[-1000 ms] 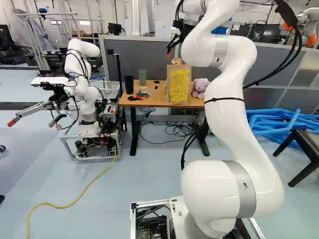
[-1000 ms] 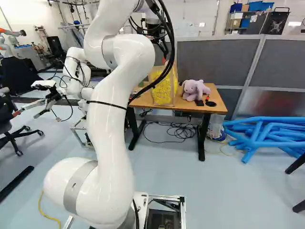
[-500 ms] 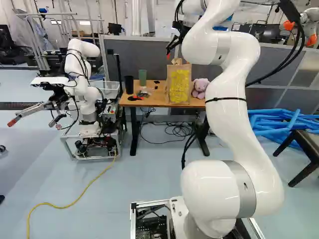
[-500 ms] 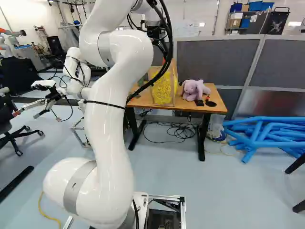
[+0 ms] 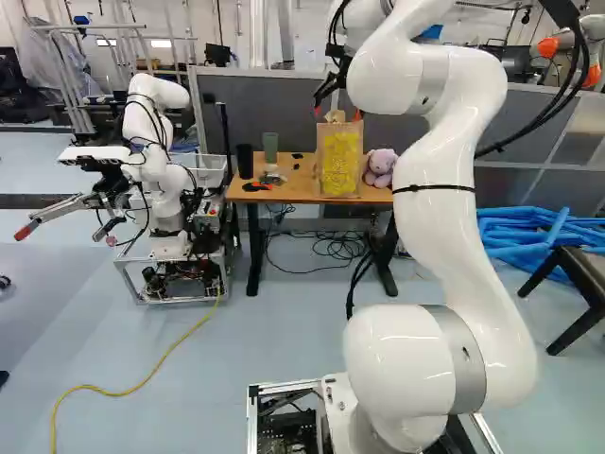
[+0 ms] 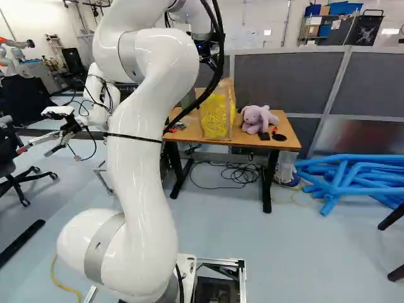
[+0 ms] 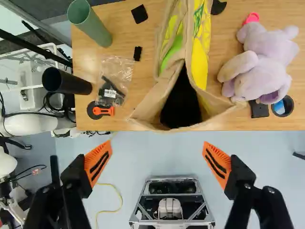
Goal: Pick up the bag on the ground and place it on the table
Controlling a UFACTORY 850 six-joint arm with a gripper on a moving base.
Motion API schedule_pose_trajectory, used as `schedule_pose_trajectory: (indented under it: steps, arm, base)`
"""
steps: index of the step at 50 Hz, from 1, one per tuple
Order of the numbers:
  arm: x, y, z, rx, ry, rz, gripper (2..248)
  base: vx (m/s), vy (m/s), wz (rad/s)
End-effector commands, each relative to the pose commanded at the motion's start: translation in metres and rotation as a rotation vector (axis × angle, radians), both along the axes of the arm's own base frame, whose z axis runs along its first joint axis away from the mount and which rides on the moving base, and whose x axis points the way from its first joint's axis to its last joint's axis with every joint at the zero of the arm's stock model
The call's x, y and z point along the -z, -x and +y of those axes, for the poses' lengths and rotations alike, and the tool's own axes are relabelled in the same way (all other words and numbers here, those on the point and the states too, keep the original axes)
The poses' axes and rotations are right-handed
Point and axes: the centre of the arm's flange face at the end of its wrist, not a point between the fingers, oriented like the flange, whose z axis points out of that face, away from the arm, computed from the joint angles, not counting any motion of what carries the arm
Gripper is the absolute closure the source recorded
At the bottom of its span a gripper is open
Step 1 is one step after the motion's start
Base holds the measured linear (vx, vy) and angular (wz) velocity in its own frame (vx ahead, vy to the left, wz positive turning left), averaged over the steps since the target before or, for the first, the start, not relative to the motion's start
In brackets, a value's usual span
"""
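As for the bag [image 7: 205, 52]: stands upright on the table [image 7: 121, 28], close to the near edge, between the green cup [image 7: 90, 24] and the light purple plush [image 7: 269, 62]. Made of tan-brown paper, by the look of it, and tall and boxy in the left base view. Carries a big bright yellow block on the broad face, framed by plain brown. In the wrist view, shows more yellow and a patch of light green along a folded side, plus darker green by the yellow on another. Gapes at the mouth, very dark inside, with a creased, uneven rim flaring out at both corners.

As for the end effector [image 5: 337, 113]: hangs by the top of the bag in the left base view, with orange pads [image 7: 98, 162] spread wide apart, gripping nothing. In the wrist view, points toward the open mouth, just ahead and between the lines of the fingers.

Also on the table, on the green cup's side: next to a black cup [image 7: 66, 81], a clear pouch [image 7: 116, 76] with dark contents and an orange-and-black tool [image 7: 102, 110]. Down on the floor, in the left base view: past the table's left end, another robot [image 5: 156, 170] on a wheeled-looking frame, near a yellow cable [image 5: 123, 390].
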Motion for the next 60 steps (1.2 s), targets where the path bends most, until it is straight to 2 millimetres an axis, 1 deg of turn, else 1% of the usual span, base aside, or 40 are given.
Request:
schedule_pose_trajectory:
  steps: [18, 33, 47, 60]
  arm:
    - [0.021, 0.008, 0.006, 0.008, 0.02, -0.069, 3]
    - [0.044, 0.021, 0.013, 0.013, 0.041, -0.139, 3]
    - [0.071, 0.041, 0.02, 0.015, 0.063, -0.215, 3]
    - [0.099, 0.067, 0.028, 0.014, 0.085, -0.292, 3]
  base:
    - [0.0, 0.0, 0.0]
    - [0.0, 0.0, 0.0]
    - [0.0, 0.0, 0.0]
    - [0.0, 0.0, 0.0]
